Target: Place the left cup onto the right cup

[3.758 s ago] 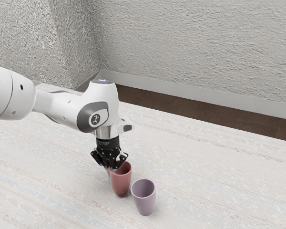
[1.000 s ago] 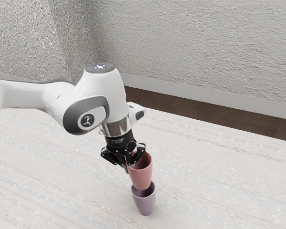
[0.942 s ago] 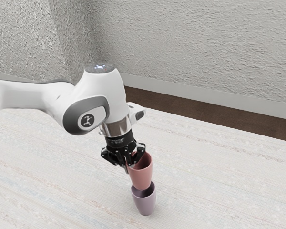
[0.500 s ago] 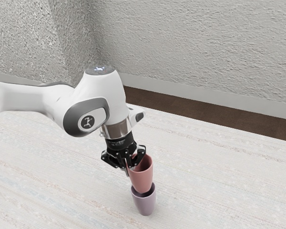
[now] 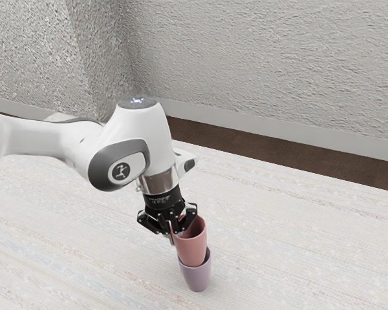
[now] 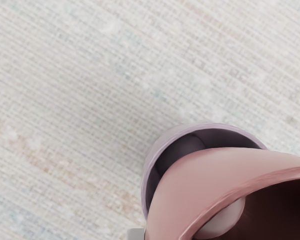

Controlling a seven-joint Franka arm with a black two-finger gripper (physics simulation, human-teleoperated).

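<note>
**Seating the pink cup in the purple cup**
Our tool [image 5: 172, 226] pinches the rim of the pink cup [image 5: 193, 244], whose base sits slightly tilted inside the purple cup [image 5: 196, 276] on the surface [image 5: 297, 245]. We advise levelling it, lowering gently, then releasing. How deep it sits is hidden from us.

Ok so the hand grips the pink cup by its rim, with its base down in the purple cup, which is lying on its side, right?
Not lying: the purple cup stands upright on the table, as the exterior view shows. The rest holds: the hand grips the pink cup by its rim, base down in the purple cup.
</note>
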